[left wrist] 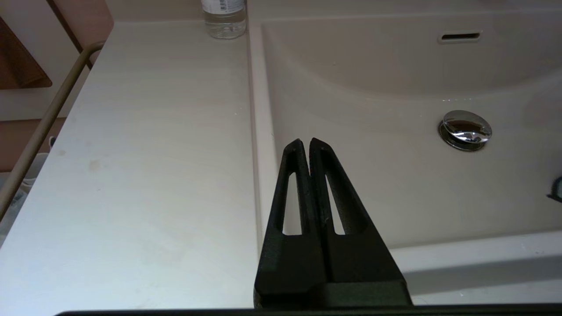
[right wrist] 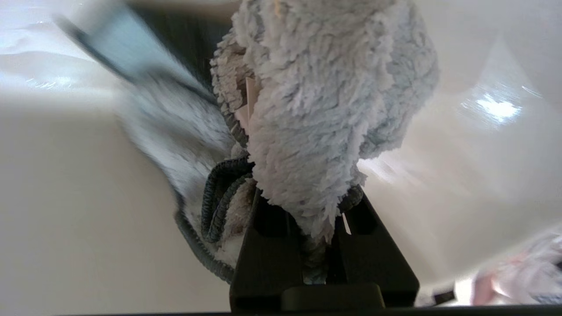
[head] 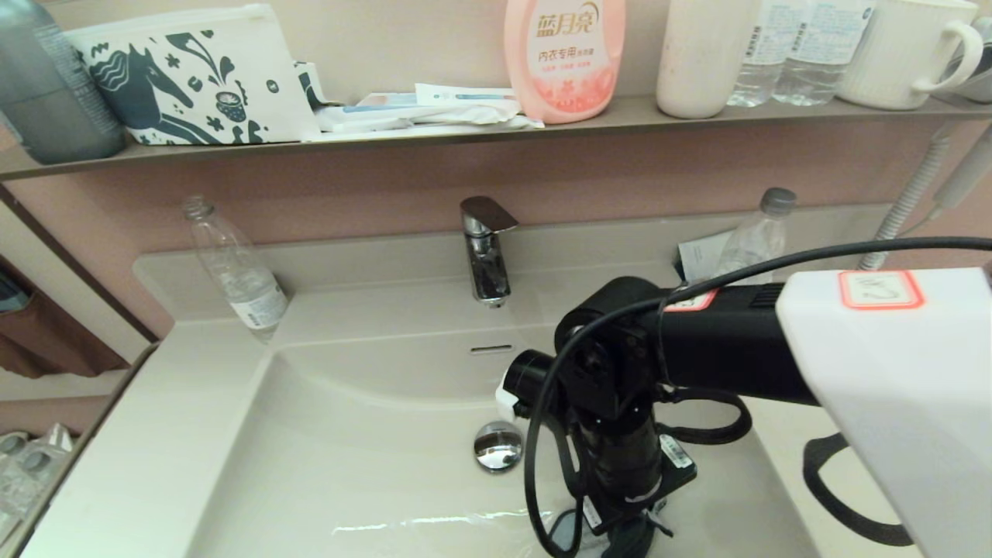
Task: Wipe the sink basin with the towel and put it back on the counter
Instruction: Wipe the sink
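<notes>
Our right gripper [right wrist: 314,245] reaches down into the sink basin [head: 349,457], clamped on the towel [right wrist: 325,109]; our left gripper [left wrist: 309,147], fingers together, hovers at the bench [left wrist: 145,153] edge.

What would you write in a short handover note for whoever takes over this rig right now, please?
Right end effector: shut on the towel, low inside the sink basin, on the robot's right of the drain plug.
Left end effector: shut, empty, parked over the basin's left edge beside the counter.
Done: towel picked up and brought into the basin.
Left: finish wiping, then put the towel back on the counter and release it.
</notes>
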### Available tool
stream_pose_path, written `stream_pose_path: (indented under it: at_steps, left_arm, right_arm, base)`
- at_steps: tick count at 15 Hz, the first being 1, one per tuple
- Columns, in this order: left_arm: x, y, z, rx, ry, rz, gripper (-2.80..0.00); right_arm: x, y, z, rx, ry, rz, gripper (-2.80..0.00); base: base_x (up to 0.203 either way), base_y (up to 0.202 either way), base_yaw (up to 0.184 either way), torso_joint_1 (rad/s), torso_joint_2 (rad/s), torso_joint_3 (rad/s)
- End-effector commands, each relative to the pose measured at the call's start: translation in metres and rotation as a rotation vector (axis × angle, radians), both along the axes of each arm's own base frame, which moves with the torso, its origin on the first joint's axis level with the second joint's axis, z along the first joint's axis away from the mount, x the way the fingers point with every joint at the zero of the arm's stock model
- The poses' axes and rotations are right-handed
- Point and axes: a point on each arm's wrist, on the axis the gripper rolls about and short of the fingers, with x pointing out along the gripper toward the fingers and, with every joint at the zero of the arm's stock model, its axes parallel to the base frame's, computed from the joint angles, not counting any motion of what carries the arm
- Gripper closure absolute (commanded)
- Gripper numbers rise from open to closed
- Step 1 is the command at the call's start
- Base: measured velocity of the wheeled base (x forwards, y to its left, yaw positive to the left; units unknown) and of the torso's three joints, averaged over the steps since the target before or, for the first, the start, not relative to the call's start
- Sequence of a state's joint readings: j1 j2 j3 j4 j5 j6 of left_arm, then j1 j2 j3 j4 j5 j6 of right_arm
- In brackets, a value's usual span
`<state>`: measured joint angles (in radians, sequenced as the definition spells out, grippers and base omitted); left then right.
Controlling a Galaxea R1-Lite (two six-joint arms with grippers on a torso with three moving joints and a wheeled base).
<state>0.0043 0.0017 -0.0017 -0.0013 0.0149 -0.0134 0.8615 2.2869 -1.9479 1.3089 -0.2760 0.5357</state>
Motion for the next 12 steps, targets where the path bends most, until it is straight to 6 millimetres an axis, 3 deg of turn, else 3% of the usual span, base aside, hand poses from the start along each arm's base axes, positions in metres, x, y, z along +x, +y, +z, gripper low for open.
stream_pose_path:
  at_steps: [1,7,10,12]
  left_arm:
    - [0.000,0.000,0.000,0.000,0.001,0.001,0.00]
    - [0.000,0.000,0.000,0.000,0.001,0.001,0.00]
    - [0.000,0.000,0.000,0.000,0.001,0.001,0.00]
    - [0.000,0.000,0.000,0.000,0.001,0.001,0.00]
  right_arm:
    - [-0.009,-0.015,0.035,0.063,-0.055,-0.018,0.00]
    - [-0.035,-0.093,0.106,0.207,-0.148,-0.157,0.00]
    - [-0.051,-0.130,0.125,0.277,-0.166,-0.222,0.00]
    - [-0.048,-0.148,0.130,0.328,-0.220,-0.283,0.00]
  base:
    - [0.000,0.000,0.000,0.000,0.00,0.000]
    - [0.000,0.000,0.000,0.000,0.00,0.000]
    - [0.000,0.000,0.000,0.000,0.00,0.000]
    - [0.000,0.000,0.000,0.000,0.00,0.000]
